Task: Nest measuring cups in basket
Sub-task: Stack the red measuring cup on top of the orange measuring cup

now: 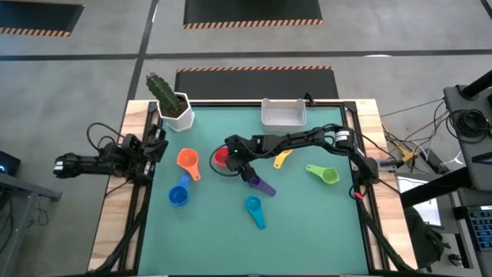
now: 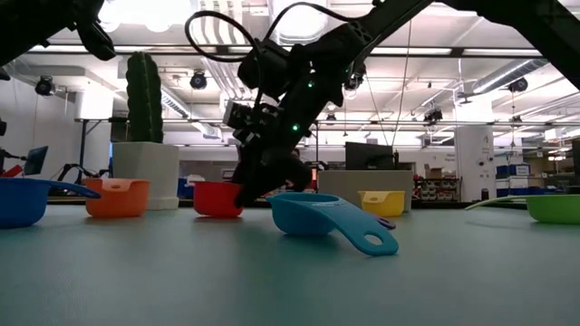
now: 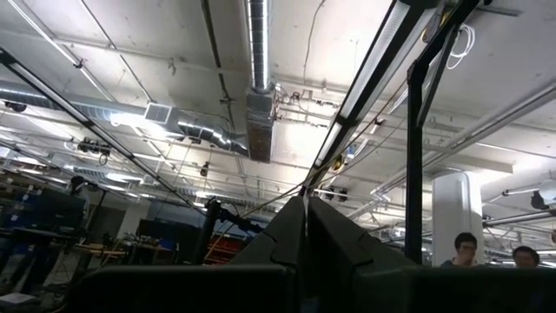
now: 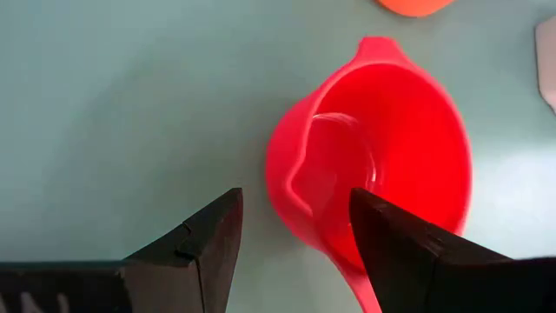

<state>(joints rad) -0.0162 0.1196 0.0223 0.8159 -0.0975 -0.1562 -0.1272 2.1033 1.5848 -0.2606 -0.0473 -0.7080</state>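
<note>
- Standing at the far edge of the green table (image 1: 307,231), the white basket (image 1: 283,113) shows nothing inside it in the high view.
- White pot (image 1: 179,112) holding a green cactus (image 1: 162,90), at the far left corner of the table.
- Red cup (image 4: 382,148): round, glossy, with a small pouring lip and a flat handle; upright on the table near its middle, empty.
- Right claw (image 4: 295,222): fingers spread, one finger outside the red cup's wall and the other over its bowl, straddling the rim; whether they touch it cannot be told.
- Orange cup (image 1: 187,161) and blue cup (image 1: 179,194): left of the red cup, both upright.
- Purple cup (image 1: 258,184) and yellow cup (image 1: 282,158): just beside the right arm.
- Teal cup (image 2: 317,215): nearest the front edge, handle resting on the table.
- Green cup (image 1: 326,174): toward the right side, apart from the others.
- Left claw (image 3: 304,252): fingers pressed together, at the table's left edge, pointing up at the ceiling.
- No readable writing on any cup.
</note>
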